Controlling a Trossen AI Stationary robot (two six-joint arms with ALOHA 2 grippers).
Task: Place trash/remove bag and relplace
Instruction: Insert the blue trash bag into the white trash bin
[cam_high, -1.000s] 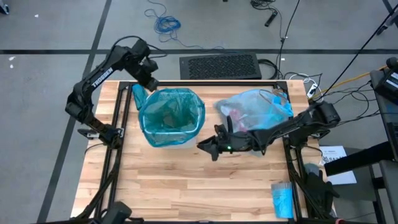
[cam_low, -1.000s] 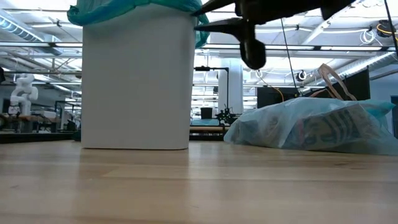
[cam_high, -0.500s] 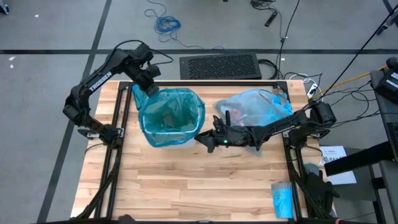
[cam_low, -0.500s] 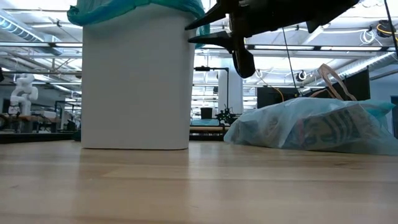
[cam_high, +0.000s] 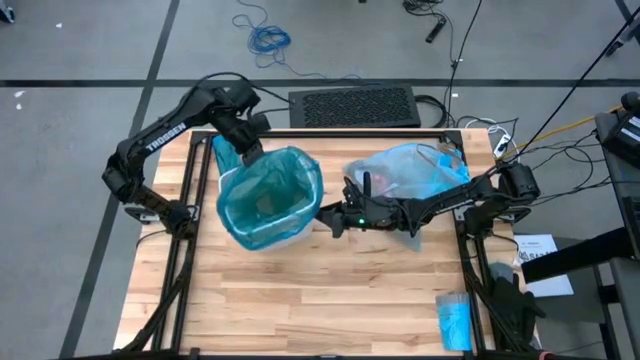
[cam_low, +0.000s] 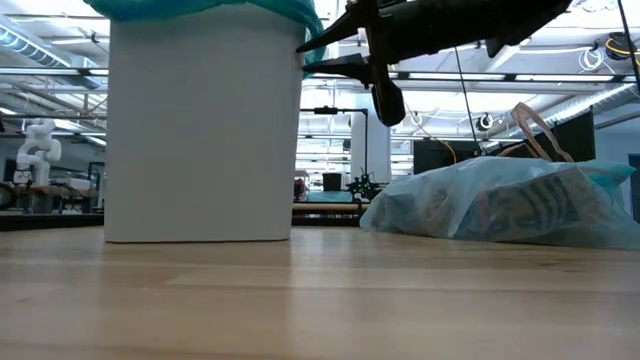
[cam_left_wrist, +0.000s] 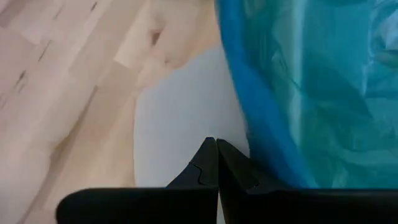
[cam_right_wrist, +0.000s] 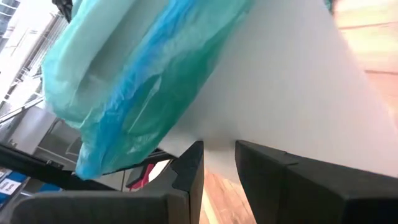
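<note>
A white bin (cam_high: 290, 238) stands on the table, lined with a darker teal-green bag (cam_high: 265, 195) folded over its rim. The pale sky-blue bag (cam_high: 410, 170), stuffed and lying on its side on the table, sits to the bin's right; trash shows dimly through it. My left gripper (cam_high: 250, 143) is shut at the bin's far-left rim; the left wrist view has its tips (cam_left_wrist: 216, 152) in front of the white wall (cam_left_wrist: 180, 118) beside the teal edge (cam_left_wrist: 298, 81). My right gripper (cam_high: 322, 215) is open at the bin's right side. My left gripper: its shut tips are at the bin's far wall just under the liner's edge, coming slantwise from above and the far side; I cannot tell whether they touch. My right gripper comes level from the table's right, its fingertips (cam_low: 310, 47) at the bin's upper right wall (cam_right_wrist: 280, 87) just under the liner overhang (cam_right_wrist: 143, 81). The fingers hold nothing between them. The bin stands upright on the table.
A small folded blue packet (cam_high: 453, 320) lies near the table's near-right corner. A black mat (cam_high: 353, 105) and cables lie beyond the far edge. Bare wood stretches along the near half of the table.
My right gripper has moved toward the table's far edge, up to the bin's right side. My left gripper has shifted slightly toward the bin. The bin has slid toward the table's left and near edge, staying upright. The pale blue bag has not moved.
</note>
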